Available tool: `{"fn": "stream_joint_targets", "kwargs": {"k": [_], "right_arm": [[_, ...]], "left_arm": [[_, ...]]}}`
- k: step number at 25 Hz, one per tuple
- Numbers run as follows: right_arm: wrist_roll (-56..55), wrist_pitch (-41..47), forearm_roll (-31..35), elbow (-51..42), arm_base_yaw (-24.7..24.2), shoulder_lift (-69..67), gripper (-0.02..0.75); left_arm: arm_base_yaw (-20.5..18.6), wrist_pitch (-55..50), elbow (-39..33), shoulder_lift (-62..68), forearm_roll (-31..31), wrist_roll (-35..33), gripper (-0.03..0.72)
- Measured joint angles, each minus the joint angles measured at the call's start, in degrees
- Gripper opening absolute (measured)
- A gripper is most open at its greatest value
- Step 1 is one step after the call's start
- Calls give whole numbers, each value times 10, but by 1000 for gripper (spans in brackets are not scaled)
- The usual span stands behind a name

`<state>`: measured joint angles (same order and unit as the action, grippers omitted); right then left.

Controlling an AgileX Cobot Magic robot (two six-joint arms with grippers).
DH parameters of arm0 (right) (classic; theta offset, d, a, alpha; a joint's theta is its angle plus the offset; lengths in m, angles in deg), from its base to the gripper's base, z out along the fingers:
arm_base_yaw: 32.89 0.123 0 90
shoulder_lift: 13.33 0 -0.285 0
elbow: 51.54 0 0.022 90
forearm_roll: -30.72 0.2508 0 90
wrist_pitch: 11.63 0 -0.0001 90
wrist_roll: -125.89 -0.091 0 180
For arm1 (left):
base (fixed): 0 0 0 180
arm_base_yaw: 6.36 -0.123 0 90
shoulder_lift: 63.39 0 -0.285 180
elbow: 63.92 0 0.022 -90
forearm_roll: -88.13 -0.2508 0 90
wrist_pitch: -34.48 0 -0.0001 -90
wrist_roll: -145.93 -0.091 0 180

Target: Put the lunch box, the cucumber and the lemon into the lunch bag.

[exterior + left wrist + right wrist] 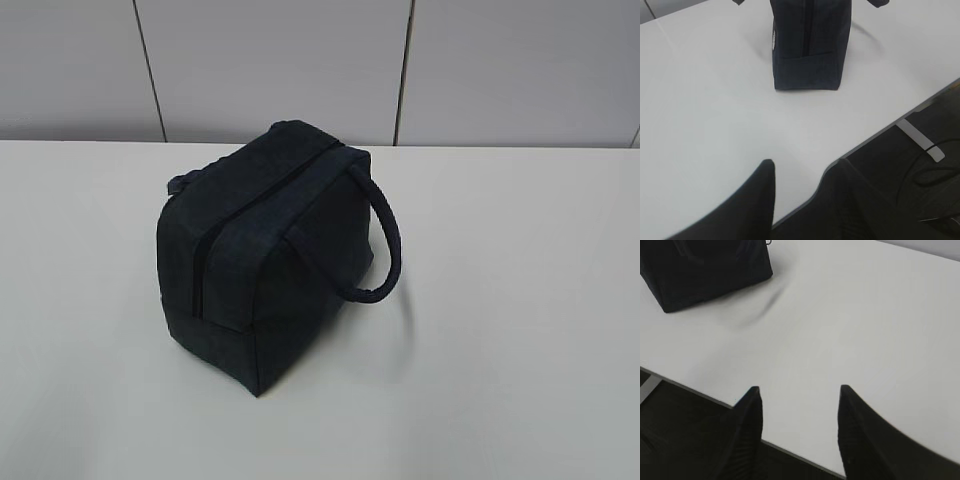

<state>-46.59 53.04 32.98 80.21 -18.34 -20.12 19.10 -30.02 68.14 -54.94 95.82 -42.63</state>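
Standing upright near the middle of the white table [520,330], the lunch bag [262,262] is showing its top zipper [200,270] drawn closed and one loop handle [384,248] hanging over its side. A small white round logo [774,40] is peeking from the bag's left face in the left wrist view, its writing too small to read. The left gripper [802,172] and the right gripper [799,390] are both hovering at the table's near edge, jaws parted and holding nothing.

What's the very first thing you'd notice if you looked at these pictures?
The boxy dark navy fabric lunch bag stands alone in the middle of the plain white table, its top zipper shut and one loop handle drooping down its right side. Near the table's front edge, the two black robot hands, left and right, are open and empty.
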Motion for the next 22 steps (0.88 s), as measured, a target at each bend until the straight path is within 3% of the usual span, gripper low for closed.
{"fn": "stream_joint_targets", "kwargs": {"k": [15, 19, 22], "right_arm": [[1, 10, -8, -5, -3, 0, 370], [1, 10, -8, -5, -43, 0, 370], [1, 10, -8, -5, -93, 0, 370]], "left_arm": [[-1, 6, -1, 0, -30, 40, 267], [-24, 6, -1, 0, -30, 40, 267], [-67, 6, -1, 0, -29, 40, 267]]}}
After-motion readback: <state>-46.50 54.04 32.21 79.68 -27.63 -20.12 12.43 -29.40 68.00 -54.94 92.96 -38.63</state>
